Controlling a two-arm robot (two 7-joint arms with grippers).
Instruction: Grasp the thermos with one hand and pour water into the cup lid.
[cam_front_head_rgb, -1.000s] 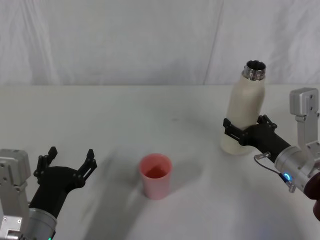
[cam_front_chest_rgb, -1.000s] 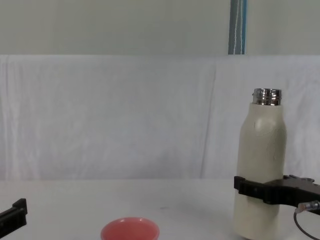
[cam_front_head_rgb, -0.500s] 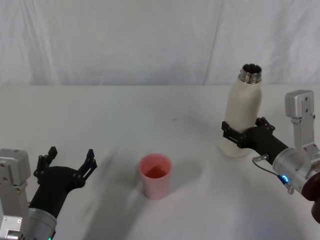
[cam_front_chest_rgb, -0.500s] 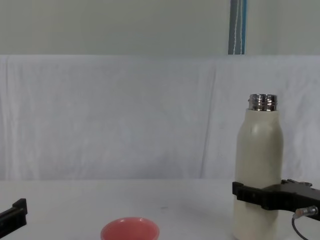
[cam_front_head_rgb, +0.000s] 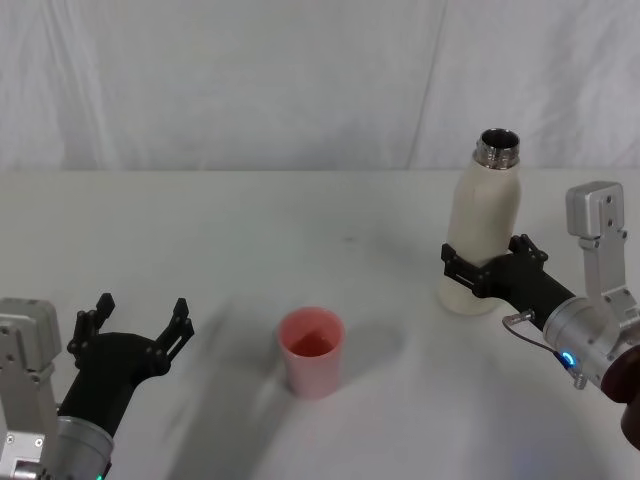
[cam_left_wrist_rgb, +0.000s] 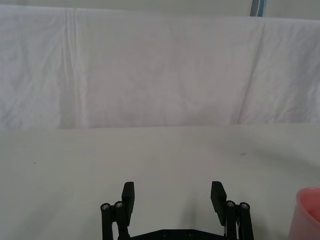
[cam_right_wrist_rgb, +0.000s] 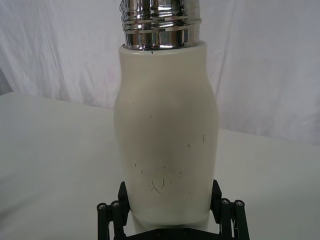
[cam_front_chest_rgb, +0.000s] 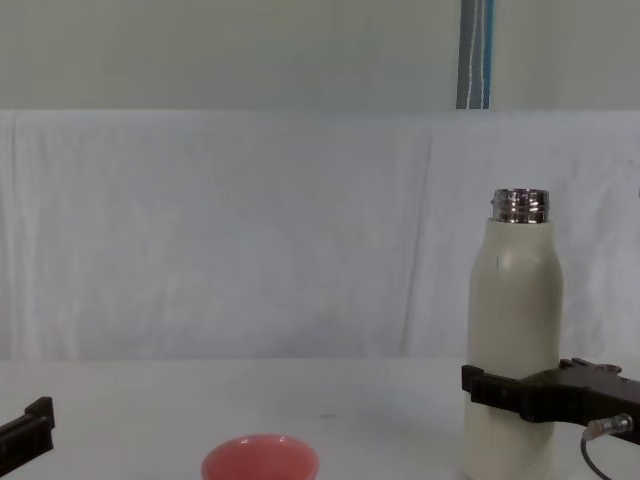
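From the head view, the right gripper (cam_front_head_rgb: 481, 270) clamps its black fingers around the lower body of the one thermos (cam_front_head_rgb: 479, 232), near the bench's (cam_front_head_rgb: 250, 230) right edge. The left gripper (cam_front_head_rgb: 140, 318) hangs spread wide, holding nothing, at the near left corner. One pink cup lid (cam_front_head_rgb: 311, 351) stands mid-bench. The right wrist view shows fingers (cam_right_wrist_rgb: 122, 196) pressed against both thermos (cam_right_wrist_rgb: 165, 135) sides. In the chest view, a white sheet (cam_front_chest_rgb: 250, 230) hangs behind.

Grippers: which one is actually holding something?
The right gripper: its black fingers clamp the lower body of the cream thermos. The left gripper is open on nothing, left of the pink cup lid.
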